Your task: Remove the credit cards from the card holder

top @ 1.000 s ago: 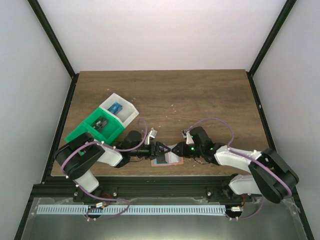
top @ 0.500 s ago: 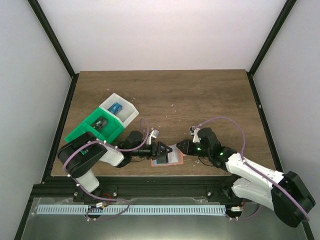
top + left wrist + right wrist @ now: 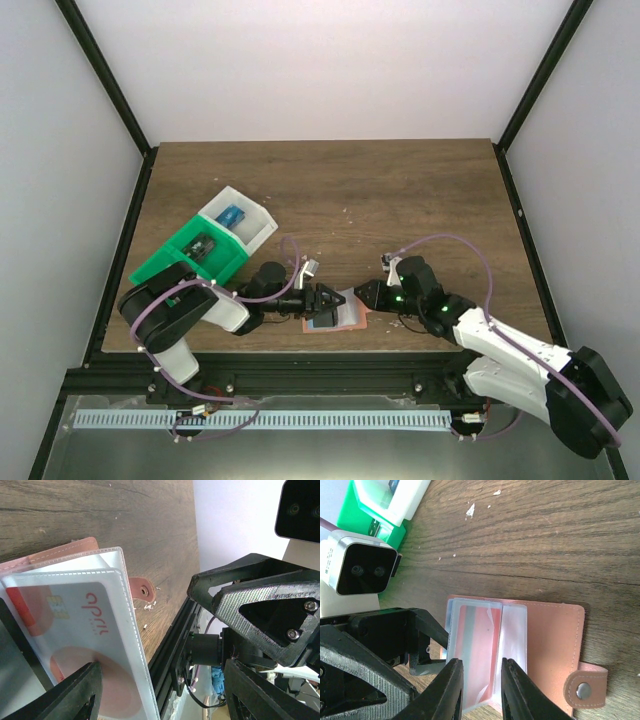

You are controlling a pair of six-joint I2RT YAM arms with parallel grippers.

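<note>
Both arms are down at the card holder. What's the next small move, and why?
Probably close the left fingers on the near end of the red and white card. The card sits fully inside its clear sleeve in the open card holder. The left fingers stand wide apart with one tip on that sleeve, and the right gripper is over the sleeves from the other side, held clear of them.

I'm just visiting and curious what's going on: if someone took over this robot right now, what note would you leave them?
Left fingers: open wide, one resting on the clear sleeve.
Right fingers: slightly apart over the sleeves, no hold.
Card holder: lying open between the two sets of fingers.
Done: holder opened.
Left to do: red-and-white card sits in its sleeve; pull it out, then any others.
</note>
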